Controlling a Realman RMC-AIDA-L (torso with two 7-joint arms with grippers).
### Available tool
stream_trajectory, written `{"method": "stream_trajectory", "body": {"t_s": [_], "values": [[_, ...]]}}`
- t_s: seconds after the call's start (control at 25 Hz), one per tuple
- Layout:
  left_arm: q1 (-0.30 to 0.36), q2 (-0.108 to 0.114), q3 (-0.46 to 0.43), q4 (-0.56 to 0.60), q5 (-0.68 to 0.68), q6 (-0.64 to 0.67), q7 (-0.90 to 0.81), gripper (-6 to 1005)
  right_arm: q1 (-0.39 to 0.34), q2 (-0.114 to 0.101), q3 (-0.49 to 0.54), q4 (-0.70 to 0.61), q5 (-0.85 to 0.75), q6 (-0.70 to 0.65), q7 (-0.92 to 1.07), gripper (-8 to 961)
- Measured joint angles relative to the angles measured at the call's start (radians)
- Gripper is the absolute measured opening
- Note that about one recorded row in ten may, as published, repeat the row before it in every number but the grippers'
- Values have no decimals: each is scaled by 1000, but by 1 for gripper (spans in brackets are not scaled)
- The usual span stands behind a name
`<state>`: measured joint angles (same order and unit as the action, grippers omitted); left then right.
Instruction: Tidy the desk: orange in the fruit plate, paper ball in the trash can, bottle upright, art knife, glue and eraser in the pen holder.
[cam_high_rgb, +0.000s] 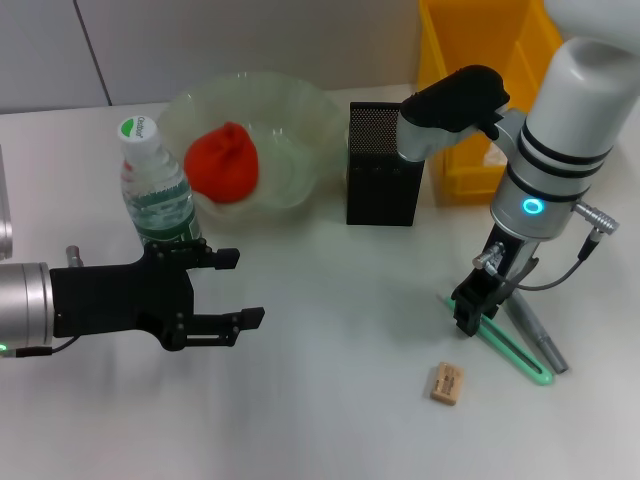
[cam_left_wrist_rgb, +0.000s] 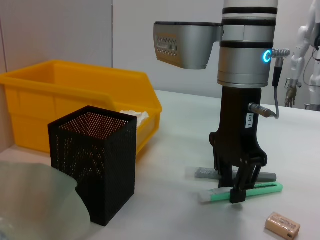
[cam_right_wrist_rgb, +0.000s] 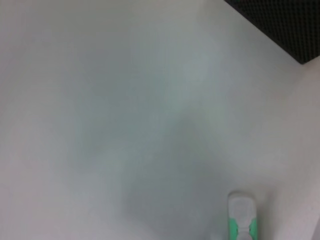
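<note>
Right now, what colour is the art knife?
Green with a white tip, the art knife shows best in the left wrist view.

A white table (cam_high_rgb: 320, 420) fills the scene. At its 12 o'clock edge rises a pale grey wall (cam_high_rgb: 250, 40), split by a dark seam (cam_high_rgb: 92, 50) toward 11 o'clock. A white jointed machine (cam_left_wrist_rgb: 311, 55) stands well beyond the table.

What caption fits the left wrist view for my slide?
Right gripper lowered onto the green art knife beside the black mesh pen holder.
</note>
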<state>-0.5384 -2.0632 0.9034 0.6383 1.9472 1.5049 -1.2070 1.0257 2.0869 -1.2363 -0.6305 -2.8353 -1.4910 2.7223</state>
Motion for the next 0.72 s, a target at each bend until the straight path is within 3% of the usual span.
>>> {"method": "stream_trajectory", "body": {"t_s": [0.48,0.72], "values": [[0,0,0,1,-1,0,0,799,-4,1,-24,-4,0,2,2,202],[0,0,-2,3,-1,0,0,800,-19,-3,-12,-69,13,-3,-2,173]]}}
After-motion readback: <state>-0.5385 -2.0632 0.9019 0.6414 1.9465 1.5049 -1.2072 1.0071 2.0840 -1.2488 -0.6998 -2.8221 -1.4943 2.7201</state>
